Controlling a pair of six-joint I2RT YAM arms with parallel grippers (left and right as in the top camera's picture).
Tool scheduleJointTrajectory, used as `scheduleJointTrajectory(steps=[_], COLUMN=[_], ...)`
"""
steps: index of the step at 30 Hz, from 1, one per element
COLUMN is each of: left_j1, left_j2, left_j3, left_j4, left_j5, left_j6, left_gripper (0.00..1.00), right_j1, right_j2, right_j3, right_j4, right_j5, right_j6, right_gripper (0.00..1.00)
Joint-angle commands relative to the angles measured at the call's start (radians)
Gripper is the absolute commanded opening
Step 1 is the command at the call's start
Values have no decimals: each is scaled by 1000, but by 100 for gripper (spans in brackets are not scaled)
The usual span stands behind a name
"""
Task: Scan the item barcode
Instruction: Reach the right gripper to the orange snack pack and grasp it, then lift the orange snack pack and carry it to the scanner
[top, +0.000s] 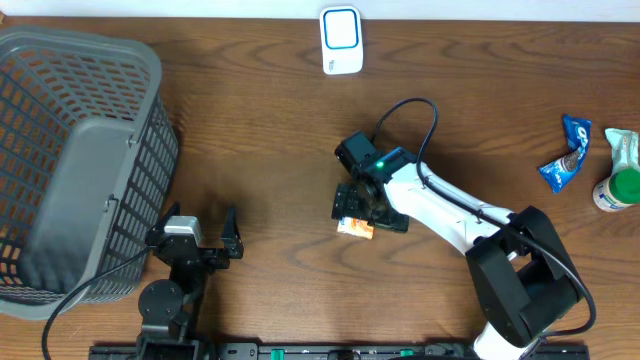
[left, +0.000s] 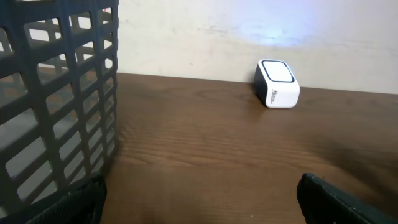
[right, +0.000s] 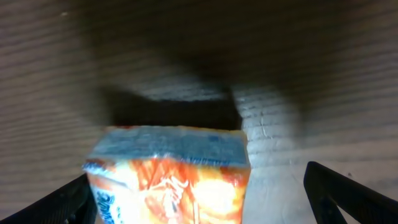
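The item, a small orange and white packet (top: 355, 227), lies on the brown table near the middle. My right gripper (top: 368, 216) hovers right over it, open. In the right wrist view the packet (right: 171, 174) sits between the two dark fingers, close to the left finger (right: 68, 202) and well apart from the right one. The white barcode scanner (top: 341, 40) stands at the far edge of the table and also appears as the scanner (left: 277, 83) in the left wrist view. My left gripper (top: 200, 224) rests near the front edge, open and holding nothing (left: 199, 190).
A large grey mesh basket (top: 90, 150) fills the left side, its wall (left: 56, 93) close to my left gripper. At the far right lie a blue wrapper (top: 567, 155), a green-capped bottle (top: 617, 187) and a pale green packet (top: 622, 143).
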Motion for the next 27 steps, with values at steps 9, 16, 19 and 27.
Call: scheduleJointTrajectory(steps=[9,16,19,27], left_j1=[0,0,0,0], left_j2=[-5,-5,-5,-5], left_j3=[-17,-17,-17,-17], left_j4=[-31,-31,-31,-31], left_j5=[21,21,21,21], left_j6=[9,9,9,9], left_gripper=[98,98,98,98], right_j1=[6,6,6,2], right_j2=[16,74,111,132], right_j3=[-10,-10,-10,0], right_j4=[42,42,42,29], right_j5=[-28,-56,-56,-127], right_j6=[-43,-49,-48,-89], right_gripper=[99,99,93,55])
